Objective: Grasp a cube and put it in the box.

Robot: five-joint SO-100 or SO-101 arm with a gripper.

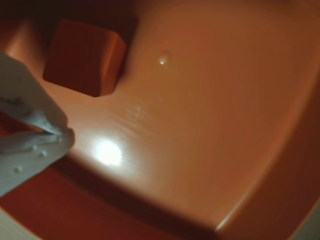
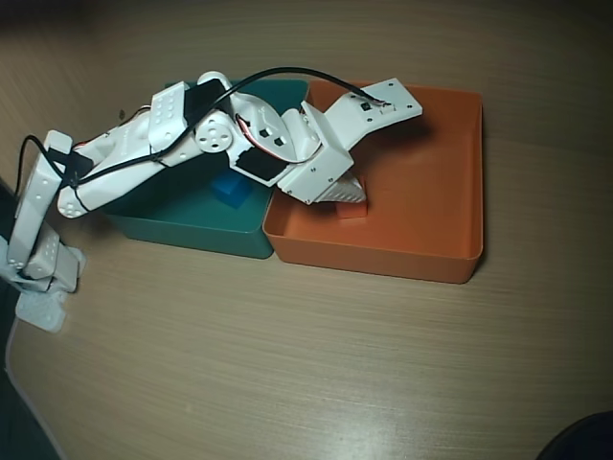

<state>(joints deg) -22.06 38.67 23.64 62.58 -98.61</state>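
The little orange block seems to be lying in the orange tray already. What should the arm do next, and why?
Probably lift straight up and pull back. In the wrist view the cube rests on the floor of the box, apart from the pincer, whose fingertips are together and hold nothing. The overhead view shows the arm over the box's left part.

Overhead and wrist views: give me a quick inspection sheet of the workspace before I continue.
Surface: wooden table, bare in front of the trays.
Job's things: orange cube rests on the floor of the orange box; in the overhead view it shows partly under the gripper.
Clutter: teal tray touching the box's left wall in the overhead view, with a blue cube inside.
Gripper: gripper over the box floor, not touching the cube; fingertips look closed together.
Cables: black cable arches over the arm.
Surroundings: dark object at the lower right corner, unidentifiable.
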